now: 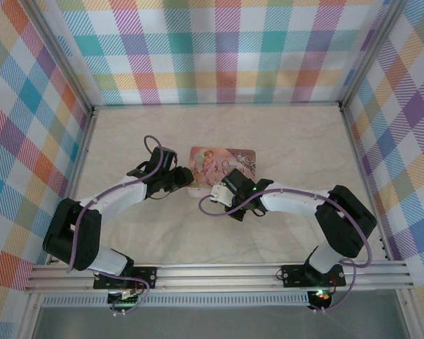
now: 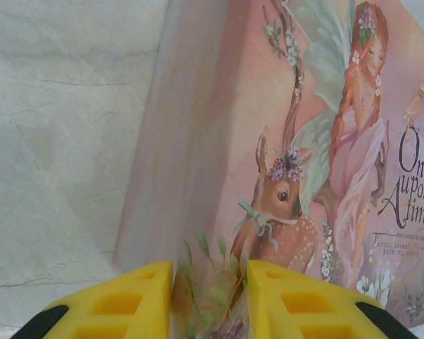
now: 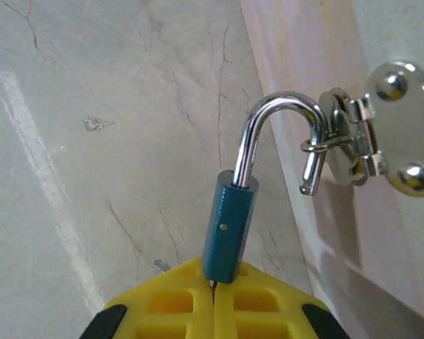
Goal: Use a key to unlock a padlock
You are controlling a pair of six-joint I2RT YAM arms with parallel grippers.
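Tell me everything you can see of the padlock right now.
The padlock is small: a teal cylinder body with a side pin and a chrome shackle. It is open; the shackle's free end is out and hooks the wire loop of the hasp on the pink tin. It stands tilted over the table, base at the shut yellow tips of the right tool, where a dark sliver, likely the key, shows.

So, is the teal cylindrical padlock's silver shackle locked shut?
No, one end of the shackle hangs free of the padlock body, hooked through the silver clasp.
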